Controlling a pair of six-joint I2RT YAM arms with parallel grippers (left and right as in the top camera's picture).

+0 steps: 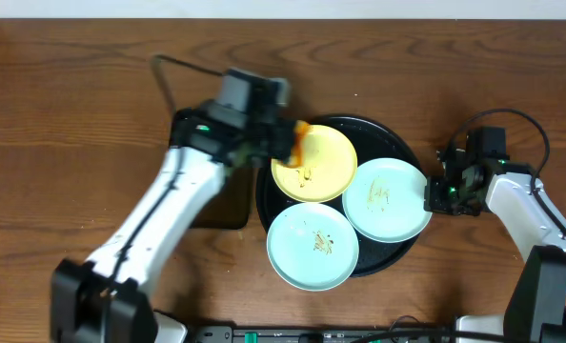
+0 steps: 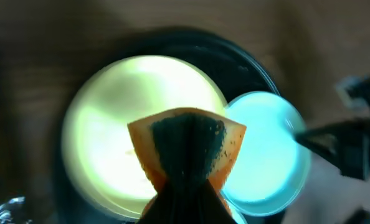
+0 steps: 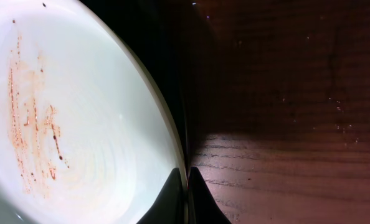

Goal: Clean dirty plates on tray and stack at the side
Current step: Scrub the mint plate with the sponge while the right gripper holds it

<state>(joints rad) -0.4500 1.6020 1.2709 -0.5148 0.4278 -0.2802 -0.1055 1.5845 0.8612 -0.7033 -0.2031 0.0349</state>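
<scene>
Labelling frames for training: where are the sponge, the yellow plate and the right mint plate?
sponge [image 2: 188, 134], left wrist view, dark middle.
yellow plate [image 1: 321, 165], overhead view, centre.
right mint plate [image 1: 386, 198], overhead view, centre.

No legible text, labels or numbers — none anywhere

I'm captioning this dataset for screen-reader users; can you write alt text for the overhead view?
The left arm holds an orange sponge over the yellow plate, one of three speckled plates on a round black tray on a wooden table. The jaws of the right arm grip the rim of the right mint plate.
</scene>
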